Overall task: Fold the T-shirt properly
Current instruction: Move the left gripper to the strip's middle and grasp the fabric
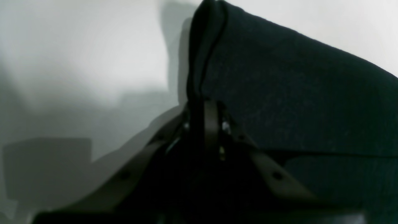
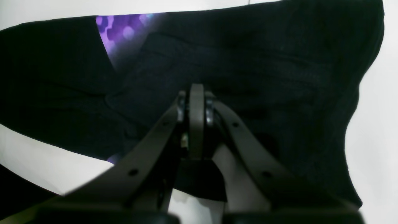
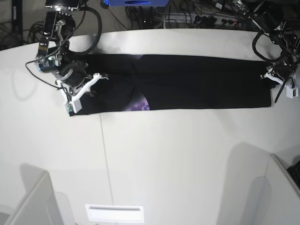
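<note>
A broad white worktop point(image 3: 154, 154) with a rounded far edge fills most of the base view, evenly lit, with soft grey shadows at its near corners. A thin seam point(image 3: 105, 154) runs across its surface. Behind the far edge lie tangled black cables point(image 3: 140, 14), a power strip point(image 3: 206, 19) and a blue box point(image 3: 136, 3).

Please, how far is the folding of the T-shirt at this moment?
Done: the T-shirt already lies as a long narrow band across the white table, sides folded in, only a bit of purple print showing. In hand: the right gripper is shut but empty above one end, and the left gripper is pinching the other end's edge. Left: folding the band across its length into a compact packet.
</note>
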`<state>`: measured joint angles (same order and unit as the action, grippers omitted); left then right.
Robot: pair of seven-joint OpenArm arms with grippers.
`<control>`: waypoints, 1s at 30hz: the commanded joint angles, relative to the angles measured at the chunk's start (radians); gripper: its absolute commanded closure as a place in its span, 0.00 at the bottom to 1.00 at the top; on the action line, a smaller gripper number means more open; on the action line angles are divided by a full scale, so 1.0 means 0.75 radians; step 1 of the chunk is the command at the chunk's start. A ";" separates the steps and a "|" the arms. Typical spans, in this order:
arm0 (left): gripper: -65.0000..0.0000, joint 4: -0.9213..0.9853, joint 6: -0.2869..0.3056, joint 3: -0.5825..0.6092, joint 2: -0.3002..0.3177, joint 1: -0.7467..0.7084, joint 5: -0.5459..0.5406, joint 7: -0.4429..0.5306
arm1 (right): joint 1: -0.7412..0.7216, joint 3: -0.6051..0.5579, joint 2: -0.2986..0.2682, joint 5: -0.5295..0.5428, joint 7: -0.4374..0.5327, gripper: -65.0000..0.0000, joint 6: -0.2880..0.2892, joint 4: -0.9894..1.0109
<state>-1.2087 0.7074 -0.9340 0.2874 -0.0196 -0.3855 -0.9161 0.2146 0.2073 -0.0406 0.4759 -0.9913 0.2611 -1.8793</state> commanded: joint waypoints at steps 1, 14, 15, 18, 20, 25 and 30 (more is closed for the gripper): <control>1.00 -0.034 -0.012 -0.004 0.027 -0.020 0.061 -0.011 | 0.001 0.005 -0.004 0.019 0.026 1.00 0.003 -0.030; 1.00 -0.548 -0.012 0.007 -0.034 -0.233 0.073 0.081 | 0.005 0.005 -0.004 0.019 0.026 1.00 0.003 -0.030; 1.00 -0.613 -0.012 0.007 -0.059 -0.249 0.075 0.081 | 0.005 0.005 -0.004 0.019 0.026 1.00 0.003 -0.030; 1.00 -0.756 -0.012 0.037 -0.133 -0.300 0.075 0.079 | 0.005 0.005 -0.004 0.019 0.026 1.00 0.003 -0.030; 1.00 -0.828 -0.012 0.082 -0.161 -0.331 0.075 0.079 | 0.005 0.005 -0.004 0.019 0.026 1.00 0.003 -0.030; 1.00 -0.932 -0.012 0.236 -0.219 -0.380 0.071 0.079 | 0.005 0.009 -0.004 0.019 0.026 1.00 0.003 -0.030; 1.00 -0.941 -0.012 0.365 -0.247 -0.380 0.073 0.079 | 0.005 0.013 -0.004 0.019 0.026 1.00 0.003 -0.030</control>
<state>-1.8954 0.6926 -0.6586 0.0967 -0.3061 -0.3206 -0.8783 0.2279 0.2123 -0.0402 0.4744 -0.9909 0.2611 -1.8793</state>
